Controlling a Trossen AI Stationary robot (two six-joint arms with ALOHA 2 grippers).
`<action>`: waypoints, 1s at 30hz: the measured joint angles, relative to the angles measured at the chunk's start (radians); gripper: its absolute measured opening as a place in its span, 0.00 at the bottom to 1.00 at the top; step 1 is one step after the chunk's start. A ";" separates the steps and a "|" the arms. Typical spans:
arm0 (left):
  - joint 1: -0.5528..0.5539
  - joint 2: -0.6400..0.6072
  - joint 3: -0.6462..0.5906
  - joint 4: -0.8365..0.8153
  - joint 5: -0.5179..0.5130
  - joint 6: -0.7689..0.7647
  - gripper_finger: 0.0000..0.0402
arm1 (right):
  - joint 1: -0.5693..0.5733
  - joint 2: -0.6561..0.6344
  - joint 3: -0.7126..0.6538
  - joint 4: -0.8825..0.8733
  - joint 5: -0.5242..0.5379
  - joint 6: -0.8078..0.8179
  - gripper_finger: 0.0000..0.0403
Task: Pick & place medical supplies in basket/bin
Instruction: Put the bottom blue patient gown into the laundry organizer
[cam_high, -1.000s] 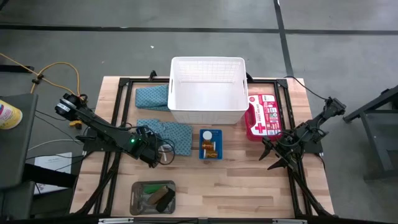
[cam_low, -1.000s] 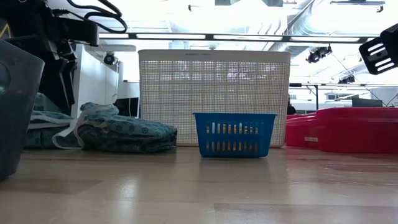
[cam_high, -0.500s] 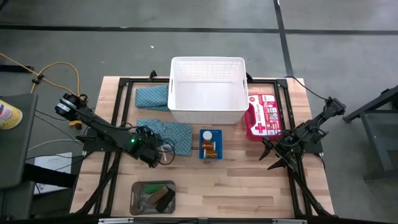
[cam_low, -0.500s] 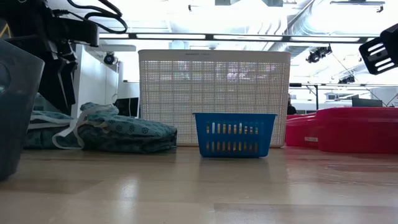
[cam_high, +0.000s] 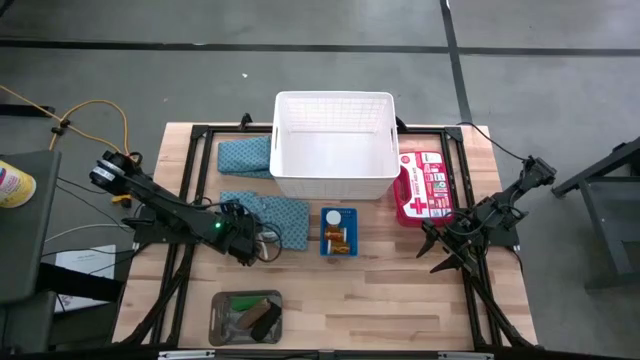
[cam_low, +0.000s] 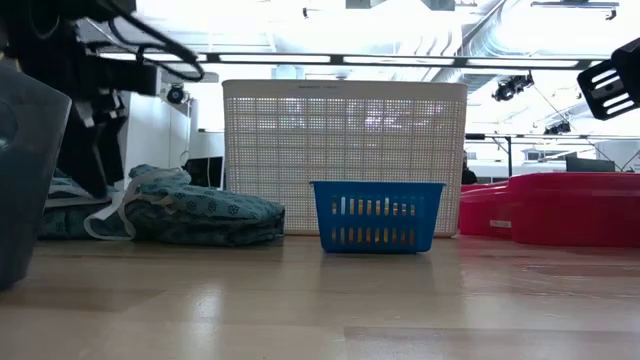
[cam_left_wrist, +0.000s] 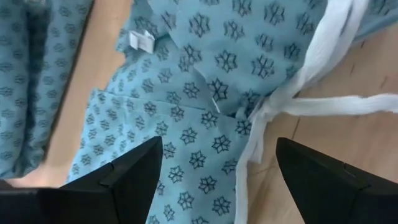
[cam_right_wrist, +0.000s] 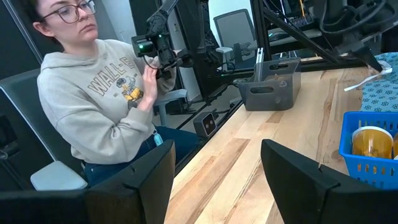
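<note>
While your basket sits empty | both cloths lie on the table | left gripper hangs wide open over one, holding nothing | right gripper waits open, empty.

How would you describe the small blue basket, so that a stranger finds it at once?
Start at the large white basket in the table's middle. Directly in front of its near wall stands the small blue basket, between a teal cloth and a red first-aid kit. Only it holds orange vials.

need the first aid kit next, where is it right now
In the high view the red first aid kit lies right of the white basket, ahead of the right gripper.
</note>
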 joint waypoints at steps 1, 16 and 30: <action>0.005 0.000 -0.012 0.017 0.002 0.010 0.76 | 0.000 0.000 0.000 0.000 0.000 0.000 0.56; 0.028 0.054 -0.100 0.157 -0.012 0.073 0.76 | 0.000 0.000 0.000 0.000 0.000 0.000 0.56; 0.049 0.141 -0.097 0.170 -0.060 0.097 0.75 | 0.000 0.000 0.000 0.000 0.000 0.000 0.56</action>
